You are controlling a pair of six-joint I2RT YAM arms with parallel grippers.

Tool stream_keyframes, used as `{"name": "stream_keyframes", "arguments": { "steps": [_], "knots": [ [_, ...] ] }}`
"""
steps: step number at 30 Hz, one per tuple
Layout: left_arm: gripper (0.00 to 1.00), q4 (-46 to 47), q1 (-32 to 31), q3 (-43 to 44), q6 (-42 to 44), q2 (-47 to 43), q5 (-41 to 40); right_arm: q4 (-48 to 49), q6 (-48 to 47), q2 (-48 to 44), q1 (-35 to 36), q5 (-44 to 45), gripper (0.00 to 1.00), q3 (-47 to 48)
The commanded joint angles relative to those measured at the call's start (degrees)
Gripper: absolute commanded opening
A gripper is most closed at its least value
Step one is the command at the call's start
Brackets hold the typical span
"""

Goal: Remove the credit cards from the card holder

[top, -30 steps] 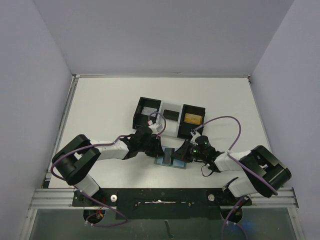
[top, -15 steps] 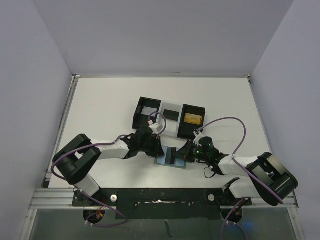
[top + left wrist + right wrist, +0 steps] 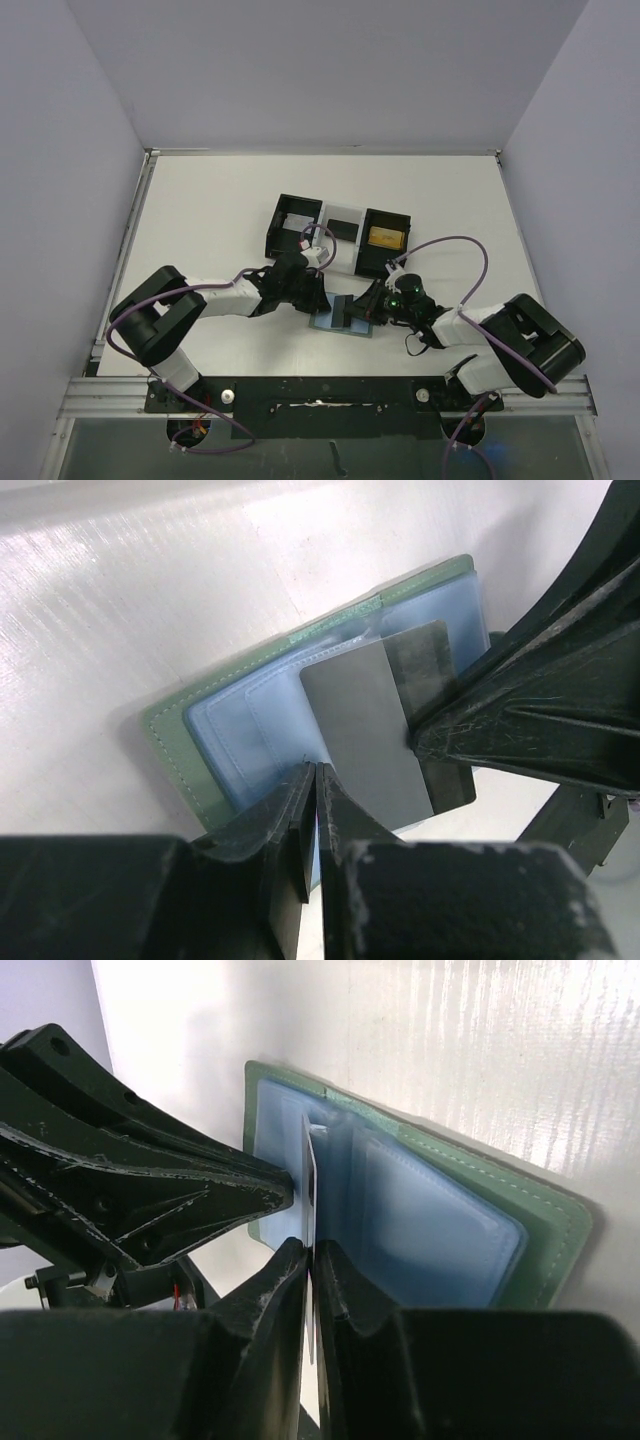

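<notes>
The card holder [image 3: 328, 323] lies open on the table near the front edge, grey-green outside [image 3: 170, 742] with pale blue pockets [image 3: 440, 1222]. A dark grey card [image 3: 365, 730] sticks partly out of a pocket; in the right wrist view it shows edge-on [image 3: 311, 1175]. My right gripper [image 3: 311, 1250] is shut on this card, coming from the right [image 3: 368, 308]. My left gripper [image 3: 316, 770] is shut and rests on the holder's blue pocket, coming from the left [image 3: 318, 298]. The two grippers' fingertips nearly meet over the holder.
A black-and-clear three-compartment tray [image 3: 275, 226] stands just behind the holder. A gold card [image 3: 385, 237] lies in its right compartment and a dark card [image 3: 343, 228] in the middle one. White walls enclose the table.
My right gripper has shifted slightly left toward the holder and its arm has changed pose. The left gripper has stayed at the holder's left side. The card stays partly out.
</notes>
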Motion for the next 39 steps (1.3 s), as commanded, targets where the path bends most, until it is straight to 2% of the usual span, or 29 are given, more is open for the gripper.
{"name": "stream_keyframes", "arguments": {
  "steps": [1,10,17,21,24,31,35,39],
  "knots": [
    [0.06,-5.32,-0.59,0.11,1.97,1.87,-3.35,2.03,-0.14,-2.57,0.04,0.99,0.08,-0.20],
    [0.05,-7.37,-0.53,0.51,2.56,1.21,-6.19,-11.97,-4.84,-14.24,-3.03,0.34,0.03,-0.35],
    [0.07,-7.52,-0.56,1.03,3.22,-0.95,-5.71,-30.24,-11.39,-27.82,-4.85,2.73,0.00,4.45],
    [0.24,-7.53,-0.61,1.25,3.92,-4.81,-4.80,-33.75,-14.37,-33.58,-4.88,5.02,0.00,6.90],
    [0.32,-8.31,-0.50,1.42,4.78,-8.77,-5.28,-33.48,-16.39,-36.17,-4.89,6.57,0.00,7.93],
    [0.54,-14.73,1.11,3.24,5.80,-20.37,-11.41,-33.25,-23.93,-36.25,-3.67,8.11,0.00,13.57],
    [0.67,-20.21,4.20,5.66,6.53,-26.05,-12.53,-33.62,-31.72,-35.40,0.10,14.21,0.00,17.81],
    [0.70,-25.54,8.22,7.66,8.82,-29.95,-13.98,-33.44,-41.05,-33.05,6.15,21.43,0.00,21.88]
  ]
}}
